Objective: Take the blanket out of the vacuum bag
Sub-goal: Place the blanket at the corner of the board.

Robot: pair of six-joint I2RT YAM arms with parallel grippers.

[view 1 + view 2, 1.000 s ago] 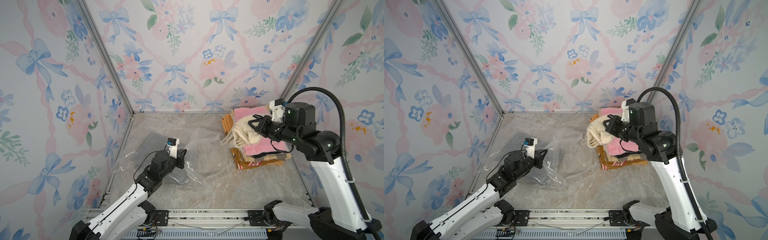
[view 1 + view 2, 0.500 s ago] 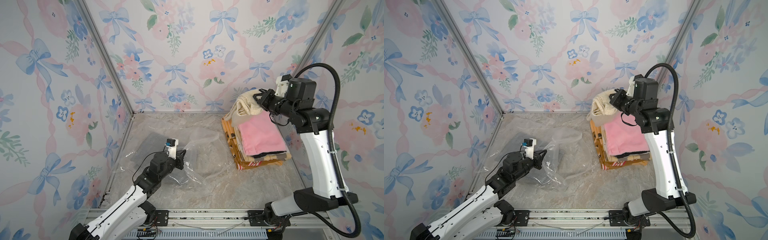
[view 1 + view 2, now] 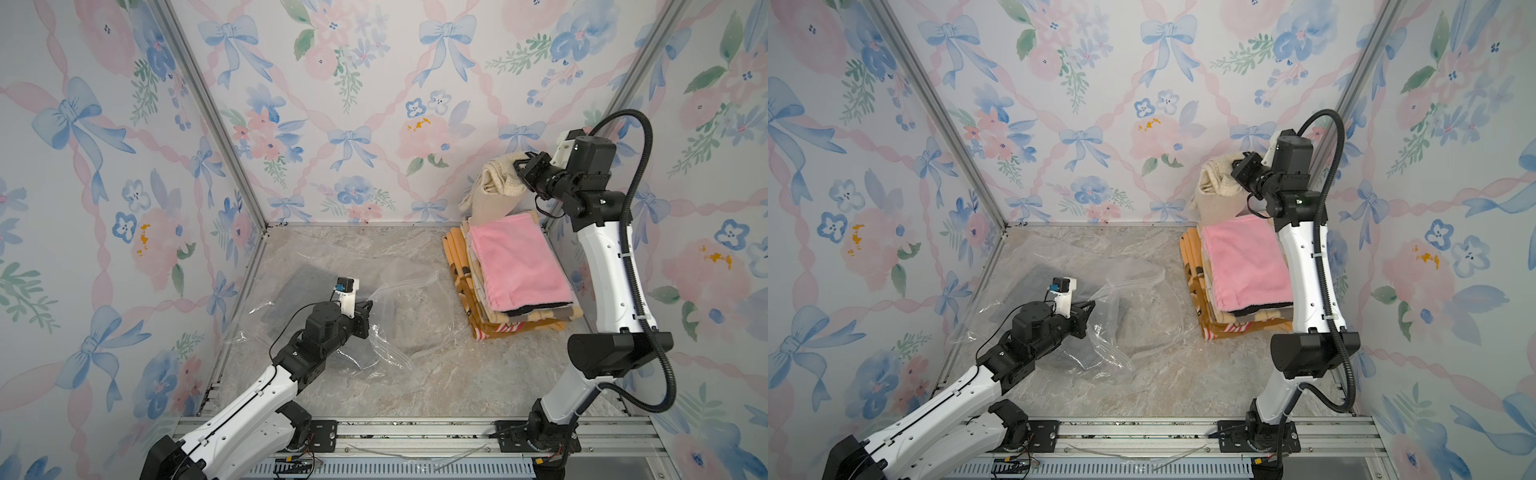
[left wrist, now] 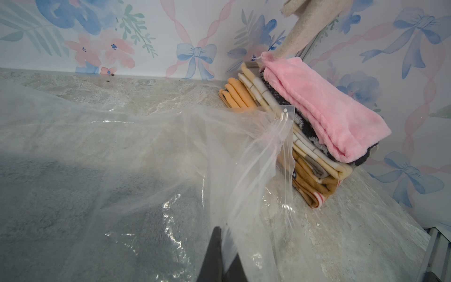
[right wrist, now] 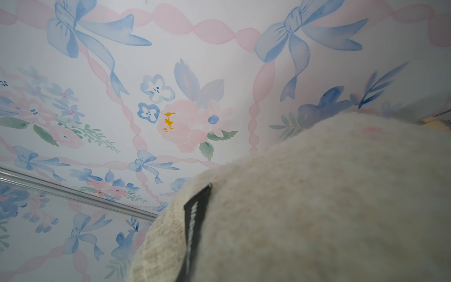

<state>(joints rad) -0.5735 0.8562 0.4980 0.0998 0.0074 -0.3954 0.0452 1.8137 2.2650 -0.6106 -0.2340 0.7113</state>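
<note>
While pinching the mouth of the vacuum bag (image 3: 401, 305) in the shut left gripper (image 3: 366, 308), leaves the grey blanket (image 4: 61, 195) inside, flat on the floor (image 3: 415, 382). Grips a cream blanket (image 3: 494, 187) in the closed right gripper (image 3: 520, 165), high over the stack (image 3: 490, 322), tail apparently touching the pink blanket (image 3: 519, 266). Could lose the slick plastic under any tug, or drag the stack askew by hauling upward.

Grey blanket (image 4: 61, 207) cut off (hazy inside vacuum bag (image 4: 219, 146)).
</note>
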